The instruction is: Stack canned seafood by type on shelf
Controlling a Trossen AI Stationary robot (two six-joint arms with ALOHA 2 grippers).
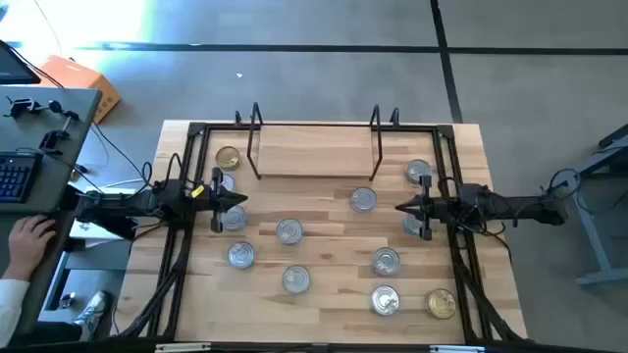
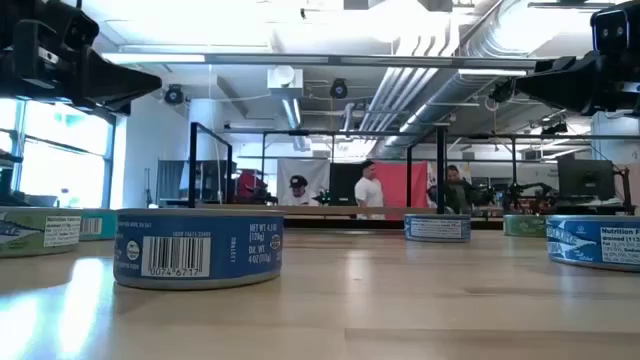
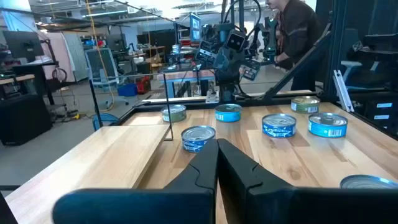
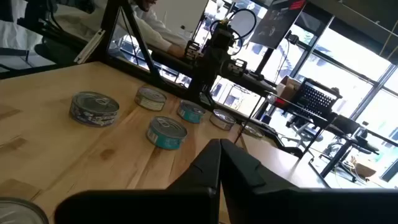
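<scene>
Tins (image 1: pixel 287 231) are lying scattered over the table (image 1: pixel 334 304) — none sitting on the shelf (image 1: pixel 316 157) at its far edge. Left gripper (image 1: pixel 238 201) and right gripper (image 1: pixel 400 207) are hovering at opposite sides, both clenched and holding nothing.

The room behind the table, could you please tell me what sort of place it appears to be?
Most likely a robotics lab or workshop. Exposed ducts run along the ceiling, a keyboard sits on a desk beside the table, and people stand at workstations farther back.
</scene>
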